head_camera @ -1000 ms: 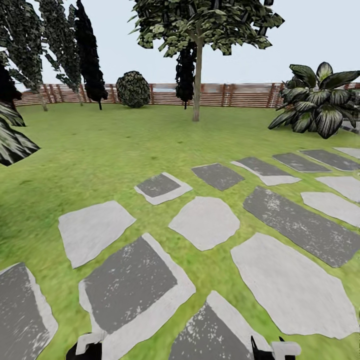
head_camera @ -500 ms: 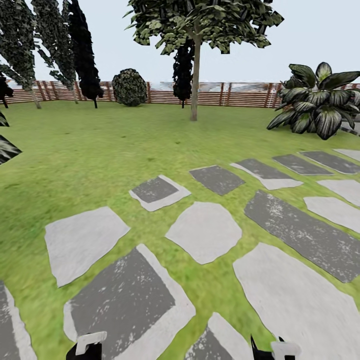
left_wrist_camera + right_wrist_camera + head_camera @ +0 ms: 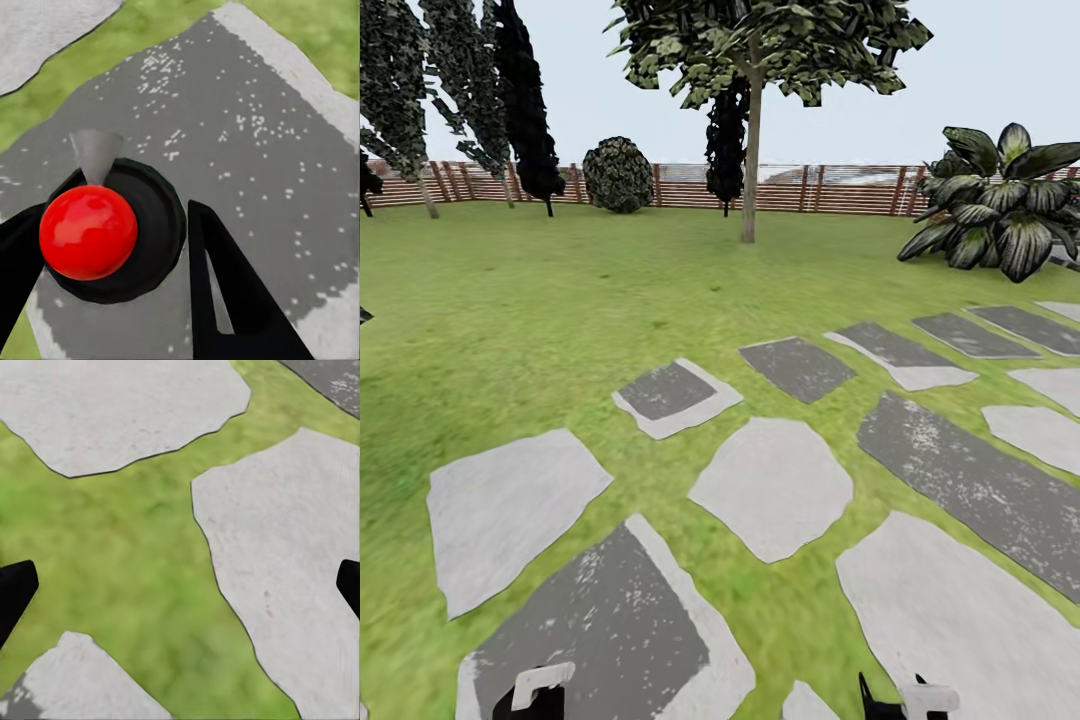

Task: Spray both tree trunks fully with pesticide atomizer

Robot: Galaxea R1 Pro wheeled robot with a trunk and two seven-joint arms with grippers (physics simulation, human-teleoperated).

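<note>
two grippers peek in at the bottom of the head view: left gripper [image 3: 530, 697], right gripper [image 3: 905, 702], both low over the paving.

left gripper [image 3: 109, 217]: clenched on the spray bottle [image 3: 154, 225], seen end-on from the wrist cam. dark round body sits between the two black fingers [image 3: 225, 300], both look to touch its sides. red ball [image 3: 88, 232] on its near end, pale grey cone [image 3: 96, 154] sticking out past it. dark speckled stone [image 3: 247, 127] lies behind it.

right gripper [image 3: 184, 577]: released, jaws spread wide, nothing between them. grass [image 3: 127, 547] and pale stones [image 3: 285, 547] beyond.

head view: lawn [image 3: 540, 290] w/ stepping stones [image 3: 772, 485] running from the near edge out toward the right edge, mix of pale and dark grey. tree [image 3: 760, 45] w/ pale trunk [image 3: 751, 160] stands near the far edge of the lawn, just in front of the wooden fence [image 3: 830, 190]. round bush [image 3: 618, 175] and narrow dark trees [image 3: 525, 100] by the far left corner, broad-leaved plant [image 3: 1000, 210] at the right edge.
</note>
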